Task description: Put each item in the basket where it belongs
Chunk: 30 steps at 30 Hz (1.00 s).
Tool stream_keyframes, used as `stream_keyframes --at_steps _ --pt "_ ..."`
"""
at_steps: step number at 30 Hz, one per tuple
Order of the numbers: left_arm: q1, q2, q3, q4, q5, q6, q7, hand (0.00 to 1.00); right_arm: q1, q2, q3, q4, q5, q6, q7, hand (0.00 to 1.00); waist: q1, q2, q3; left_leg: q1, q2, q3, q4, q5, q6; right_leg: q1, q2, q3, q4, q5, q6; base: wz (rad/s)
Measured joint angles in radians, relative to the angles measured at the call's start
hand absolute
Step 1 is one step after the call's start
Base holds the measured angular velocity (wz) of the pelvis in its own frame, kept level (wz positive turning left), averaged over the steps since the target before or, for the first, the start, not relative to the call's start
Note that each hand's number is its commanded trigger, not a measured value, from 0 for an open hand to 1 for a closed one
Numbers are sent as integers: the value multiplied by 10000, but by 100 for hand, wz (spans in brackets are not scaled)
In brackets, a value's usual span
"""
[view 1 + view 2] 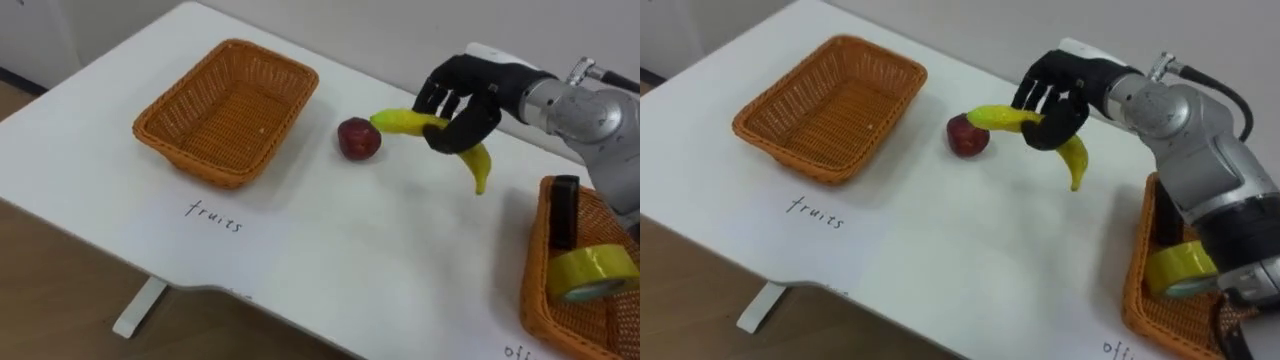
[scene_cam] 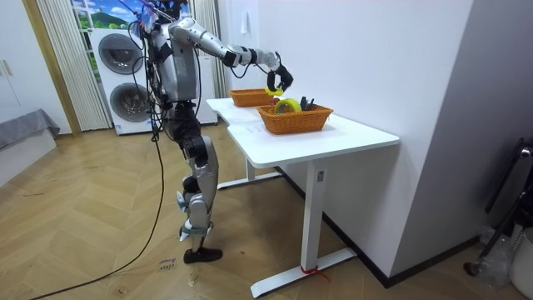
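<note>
Yellow banana (image 1: 400, 121) was held off the table (image 1: 330, 240), right hand (image 1: 465, 100) fingers curled round its middle, just beside the apple (image 1: 358, 138). Grip looked shallow, so it could pivot or slip en route to the empty fruits basket (image 1: 215, 172), well apart to the left. A low sweep might knock the apple & roll it. Office basket (image 1: 535, 260) w/ tape (image 1: 592, 270) sat at right.

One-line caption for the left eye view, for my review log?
Right hand holds a banana over the table, near an apple; fruits basket empty.
</note>
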Motion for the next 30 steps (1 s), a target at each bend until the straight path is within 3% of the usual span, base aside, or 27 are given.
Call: stream_keyframes --at_steps 9,12,15,19,25,30 --pt "260 -94 -8 -314 17 37 -80 0 -10 21 -328 -989 -813 118 91 100 -109 3 13 -95 -288 -262 129 75 119 68 -206 -56 3 -88 113 7" --pt "262 -90 38 -400 19 43 -78 0 -9 117 -328 -1033 -815 120 90 100 -63 -81 34 -71 -354 -280 123 96 154 104 -263 -65 -9 -124 164 3" --pt "310 -86 66 -430 11 43 -60 0 -8 149 -326 -1041 -800 133 78 100 126 -200 86 27 -432 -316 109 106 203 211 -322 -62 -13 -184 239 5" --pt "515 -66 423 -577 7 110 -58 0 -9 156 -324 -1245 -782 312 67 100 366 -461 63 43 -462 -356 111 42 268 336 -336 -202 -139 -196 295 6" --pt "851 -73 412 -618 -51 141 -22 0 -6 343 -297 -1375 -845 317 64 100 647 -441 104 352 -471 -574 32 3 296 664 -330 -234 -132 -179 325 14" --pt "1277 -86 626 -1165 578 142 -117 0 39 570 -297 -1576 -1022 293 8 100 775 -423 131 375 -486 -750 -87 -8 287 703 -315 -228 -148 -182 330 6"
